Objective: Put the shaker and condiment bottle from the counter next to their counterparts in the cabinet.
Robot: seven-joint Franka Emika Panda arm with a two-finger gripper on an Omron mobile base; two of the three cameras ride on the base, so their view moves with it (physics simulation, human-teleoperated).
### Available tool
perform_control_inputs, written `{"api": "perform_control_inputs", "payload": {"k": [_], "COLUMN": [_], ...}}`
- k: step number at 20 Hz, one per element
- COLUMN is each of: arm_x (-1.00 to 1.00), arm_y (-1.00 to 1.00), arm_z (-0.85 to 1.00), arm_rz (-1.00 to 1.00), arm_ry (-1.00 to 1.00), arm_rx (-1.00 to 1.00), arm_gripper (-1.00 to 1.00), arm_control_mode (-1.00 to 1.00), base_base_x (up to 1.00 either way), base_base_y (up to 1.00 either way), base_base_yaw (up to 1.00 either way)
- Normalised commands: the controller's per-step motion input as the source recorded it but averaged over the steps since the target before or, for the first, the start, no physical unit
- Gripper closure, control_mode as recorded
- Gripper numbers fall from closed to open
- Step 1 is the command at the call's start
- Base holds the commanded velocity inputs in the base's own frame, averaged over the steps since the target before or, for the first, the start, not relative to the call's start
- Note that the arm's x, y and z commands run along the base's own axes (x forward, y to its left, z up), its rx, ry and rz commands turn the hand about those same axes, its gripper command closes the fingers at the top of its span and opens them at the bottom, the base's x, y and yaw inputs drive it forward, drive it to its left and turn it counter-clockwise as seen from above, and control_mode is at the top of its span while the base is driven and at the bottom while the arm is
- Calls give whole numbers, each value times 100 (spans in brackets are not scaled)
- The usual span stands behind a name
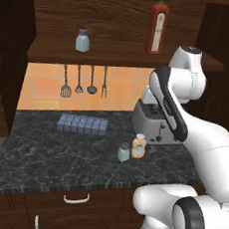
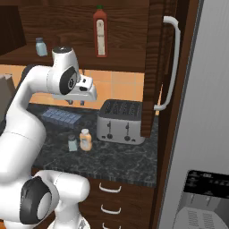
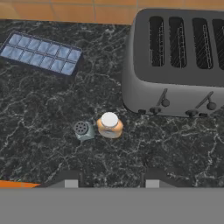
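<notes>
Spread gripper [image 3: 109, 183] hovers over the white-capped orange condiment bottle [image 3: 110, 125] beside the grey-capped pale shaker.

On the counter [image 1: 41, 159] the shaker [image 1: 124, 152] stands just left of the condiment bottle [image 1: 138, 146], before the toaster [image 1: 153, 123], the ice tray [image 1: 82, 124] farther left; above, in the cabinet [image 1: 112, 56], another shaker [image 1: 82, 40] sits well left of the sauce bottle [image 1: 158, 26].
</notes>
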Motion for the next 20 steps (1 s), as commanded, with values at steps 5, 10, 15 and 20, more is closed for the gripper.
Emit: {"api": "perform_control_inputs", "payload": {"k": [5, 10, 15, 20], "arm_x": [-5, -45, -70, 14], "arm_y": [-15, 10, 31, 8], "arm_z": [-4, -40, -83, -48], "arm_rz": [3, 4, 0, 0], "arm_ry": [-1, -7, 0, -1], "arm_rx": [4, 5, 2, 7], "arm_gripper": [-100, -100, -100, -100], "arm_control_mode": [-100, -100, -100, -100], "base_base_x": [0, 0, 0, 0], "base_base_y": [0, 0, 0, 0], "base_base_yaw": [0, 0, 0, 0]}}
